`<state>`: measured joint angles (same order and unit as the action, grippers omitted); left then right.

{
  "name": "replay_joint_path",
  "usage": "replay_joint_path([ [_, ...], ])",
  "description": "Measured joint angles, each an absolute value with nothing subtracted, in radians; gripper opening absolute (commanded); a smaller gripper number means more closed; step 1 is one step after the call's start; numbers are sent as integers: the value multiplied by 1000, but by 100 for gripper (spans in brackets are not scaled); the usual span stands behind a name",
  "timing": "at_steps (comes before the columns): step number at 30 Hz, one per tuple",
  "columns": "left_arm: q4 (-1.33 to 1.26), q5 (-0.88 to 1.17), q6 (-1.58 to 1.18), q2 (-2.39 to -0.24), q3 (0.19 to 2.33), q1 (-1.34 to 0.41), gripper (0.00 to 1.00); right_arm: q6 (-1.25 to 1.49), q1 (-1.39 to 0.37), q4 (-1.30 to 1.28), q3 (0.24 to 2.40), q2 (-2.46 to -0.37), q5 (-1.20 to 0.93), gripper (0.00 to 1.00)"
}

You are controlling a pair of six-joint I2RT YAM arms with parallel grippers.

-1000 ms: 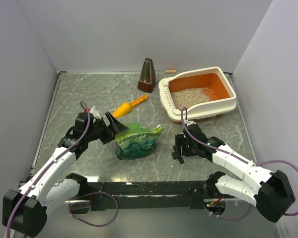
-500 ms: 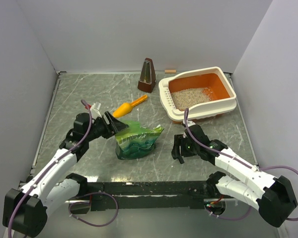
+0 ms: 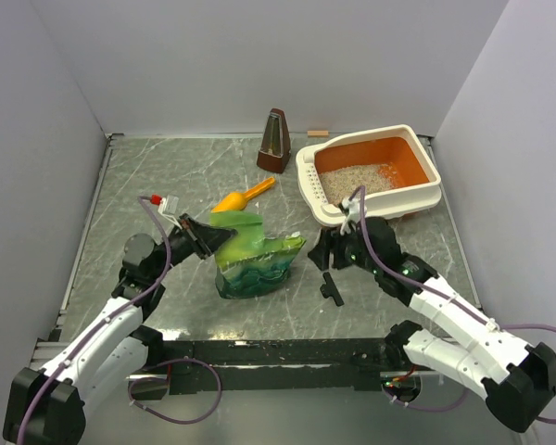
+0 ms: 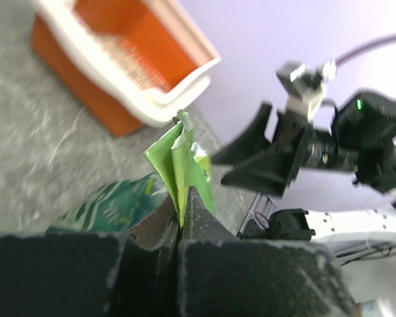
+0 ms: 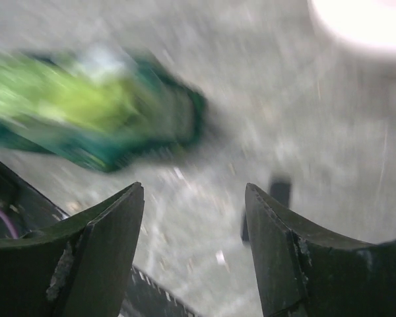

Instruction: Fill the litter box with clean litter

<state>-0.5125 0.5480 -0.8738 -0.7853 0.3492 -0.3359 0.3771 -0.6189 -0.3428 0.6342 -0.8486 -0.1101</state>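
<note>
The left tool (image 4: 181, 223) is stretched rightward and clenched on the bag's (image 3: 259, 264) corner. The right tool (image 5: 195, 193) is held released, the box (image 3: 412, 206) just beyond.

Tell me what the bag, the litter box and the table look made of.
The bag: thin glossy plastic film, probably; it creases sharply and holds folds. The litter box: rigid moulded plastic, smooth, with rounded corners. The table: grey stone look with pale veins, possibly just a printed surface.

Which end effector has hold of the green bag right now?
The left end effector: it is pinched shut on the top edge of the green bag. The right end effector is open and clear of the bag, off to its right.
</note>
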Motion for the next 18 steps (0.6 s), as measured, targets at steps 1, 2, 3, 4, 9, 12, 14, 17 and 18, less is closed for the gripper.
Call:
replay_joint_path([
  [1, -557, 560, -873, -780, 339, -336, 1, 358, -619, -311, 661, -858, -118, 73],
  [2, -596, 574, -872, -776, 332, -336, 1, 340, -619, -286, 681, -868, -124, 74],
  [3, -632, 590, -868, -776, 331, -336, 1, 314, -619, -247, 707, -884, -143, 76],
  [4, -663, 607, -864, -776, 331, -336, 1, 284, -619, -204, 728, -902, -168, 77],
  [9, -794, 702, -858, -804, 323, -336, 1, 84, -619, -54, 823, -1019, -377, 80],
  [12, -858, 745, -858, -817, 308, -336, 1, -41, -619, -29, 900, -1106, -518, 81],
  [14, -880, 764, -851, -816, 305, -336, 1, -126, -619, -35, 954, -1155, -613, 81],
  [17, -897, 777, -846, -815, 299, -336, 1, -247, -617, -100, 1063, -1236, -764, 80],
  [18, -901, 783, -843, -813, 298, -336, 1, -286, -617, -130, 1101, -1263, -812, 80],
])
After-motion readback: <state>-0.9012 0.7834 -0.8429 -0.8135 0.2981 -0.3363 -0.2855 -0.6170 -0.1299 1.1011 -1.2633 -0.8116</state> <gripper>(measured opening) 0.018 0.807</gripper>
